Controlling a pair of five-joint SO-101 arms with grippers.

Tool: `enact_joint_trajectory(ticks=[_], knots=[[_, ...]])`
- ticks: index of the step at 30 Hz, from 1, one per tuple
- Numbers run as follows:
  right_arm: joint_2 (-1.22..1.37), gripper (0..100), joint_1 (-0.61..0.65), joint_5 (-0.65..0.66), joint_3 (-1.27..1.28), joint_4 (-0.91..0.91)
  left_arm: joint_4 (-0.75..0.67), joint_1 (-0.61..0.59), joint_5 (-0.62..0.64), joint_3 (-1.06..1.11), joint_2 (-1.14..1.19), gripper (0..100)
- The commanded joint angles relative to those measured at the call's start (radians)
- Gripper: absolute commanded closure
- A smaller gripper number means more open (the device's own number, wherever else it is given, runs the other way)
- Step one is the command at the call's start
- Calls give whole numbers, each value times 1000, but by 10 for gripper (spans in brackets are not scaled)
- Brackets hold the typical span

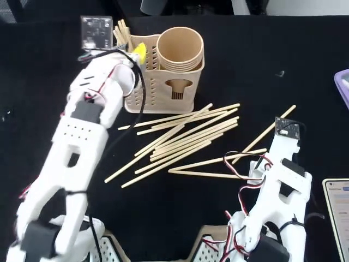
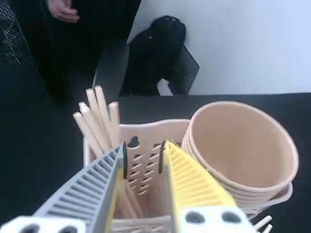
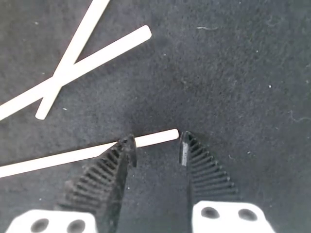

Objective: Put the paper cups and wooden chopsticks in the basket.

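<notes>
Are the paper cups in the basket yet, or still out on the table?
In. The stacked paper cups stand upright inside the basket, their rims rising above its wall.

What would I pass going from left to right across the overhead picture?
Left arm → basket holding stacked paper cups → right arm → phone. Loose chopsticks sprawl across the middle, so they have no single place.
</notes>
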State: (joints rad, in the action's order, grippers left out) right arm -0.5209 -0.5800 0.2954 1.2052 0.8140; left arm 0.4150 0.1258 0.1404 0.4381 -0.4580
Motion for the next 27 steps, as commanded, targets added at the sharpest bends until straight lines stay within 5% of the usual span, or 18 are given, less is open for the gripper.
enact_joint_trajectory(ticks=[1,9,15,21,27], knots=[[-13,832,18,2,1,-14,144,-56,8,-56,-133,859],[-13,832,18,9,-110,-3,514,-280,0,176,-399,856],[-13,832,91,152,-355,216,436,-470,-92,501,-566,855],[-4,831,325,318,-641,545,299,-489,-112,762,-646,855],[-2,728,592,497,-598,522,230,-481,-106,881,-667,855]])
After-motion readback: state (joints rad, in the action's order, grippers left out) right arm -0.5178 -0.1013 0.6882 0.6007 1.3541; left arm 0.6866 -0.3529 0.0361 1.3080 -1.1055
